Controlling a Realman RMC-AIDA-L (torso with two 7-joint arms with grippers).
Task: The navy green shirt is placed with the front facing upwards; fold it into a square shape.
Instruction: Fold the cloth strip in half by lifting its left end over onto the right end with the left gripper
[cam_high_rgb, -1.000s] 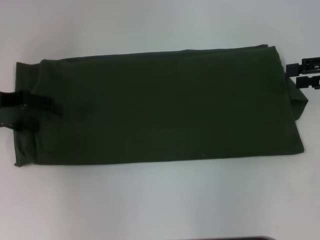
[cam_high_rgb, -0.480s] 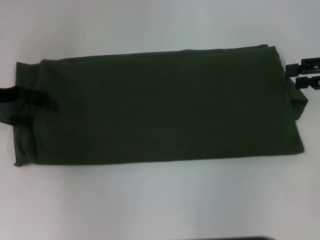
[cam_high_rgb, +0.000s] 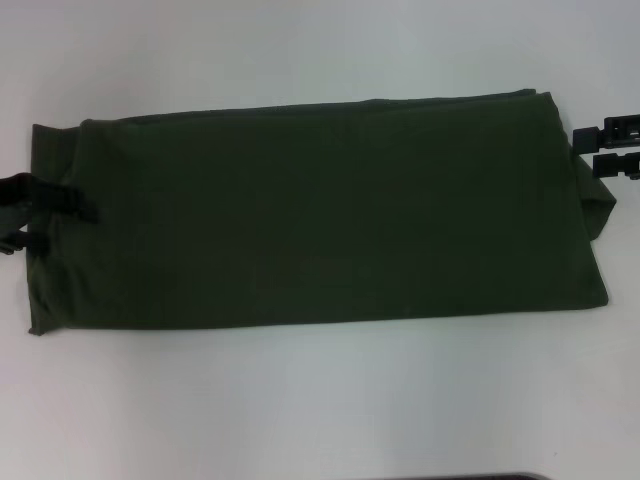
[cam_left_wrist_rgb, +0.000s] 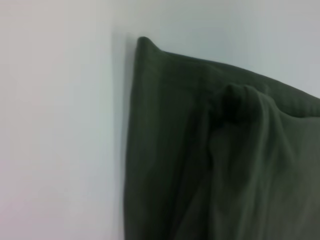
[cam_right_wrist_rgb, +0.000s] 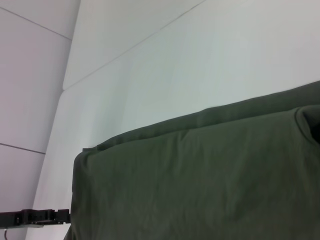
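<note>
One shirt (cam_high_rgb: 320, 215) lay on the white table (cam_high_rgb: 320, 400), folded into a long flat band of soft dark green cotton, plain side up, edges slightly uneven. Two grippers: the left gripper (cam_high_rgb: 40, 212) sat at the band's left end, fingers overlapping the cloth, grip unclear; the right gripper (cam_high_rgb: 608, 148) sat just beside the right end, fingers parted, holding nothing.

Folded green shirt (cam_right_wrist_rgb: 200, 180) spread flat on a white table (cam_right_wrist_rgb: 190, 65), plain side up, a lower layer's edge showing along the far side of the upper layer. Rounded corner facing a black gripper (cam_right_wrist_rgb: 42, 216) just beside it at the table's edge. Pale wall panels (cam_right_wrist_rgb: 30, 75) beyond.
</note>
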